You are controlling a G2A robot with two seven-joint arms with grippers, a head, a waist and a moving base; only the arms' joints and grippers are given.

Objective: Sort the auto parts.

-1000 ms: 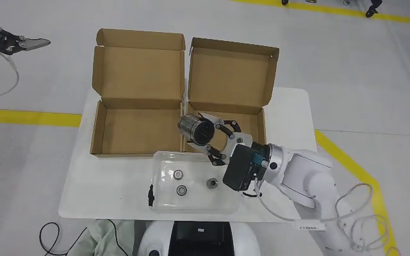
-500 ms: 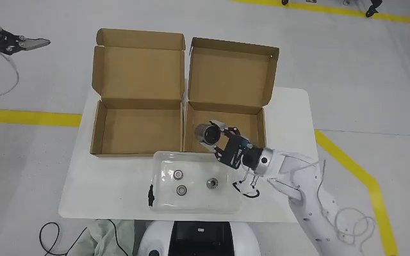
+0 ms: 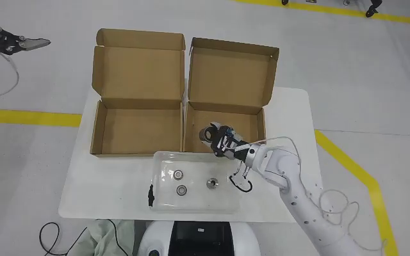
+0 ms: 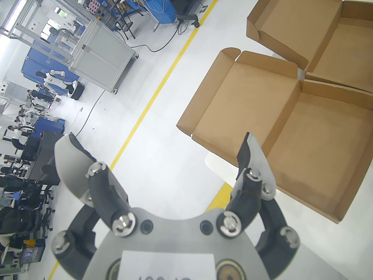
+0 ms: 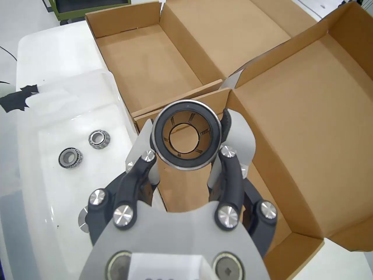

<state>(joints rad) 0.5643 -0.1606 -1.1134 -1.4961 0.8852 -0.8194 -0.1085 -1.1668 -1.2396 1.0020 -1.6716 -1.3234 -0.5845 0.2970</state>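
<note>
My right gripper (image 5: 186,135) is shut on a large metal bearing ring with a black rim (image 5: 186,134), holding it over the front part of the right cardboard box (image 5: 291,135). From above, the ring (image 3: 207,134) and right gripper (image 3: 215,138) hang just inside that box (image 3: 253,121). Three small bearings lie in the clear plastic tray (image 3: 168,195): two (image 5: 99,139) (image 5: 70,158) left of the middle, one (image 5: 83,219) further right. My left gripper (image 4: 157,150) is open and holds nothing, out past the table's left side, also at the top view's edge (image 3: 25,43).
The left cardboard box (image 3: 136,131) lies open with its lid flap folded back. Both boxes take up the rear of the white table (image 3: 291,105). A black tag (image 5: 19,99) sticks to the tray's rim. Cables trail on the floor near the table.
My right gripper has carried the bearing ring down and slightly right, from high above the tray's back edge to low over the right box. The left arm kept still.
</note>
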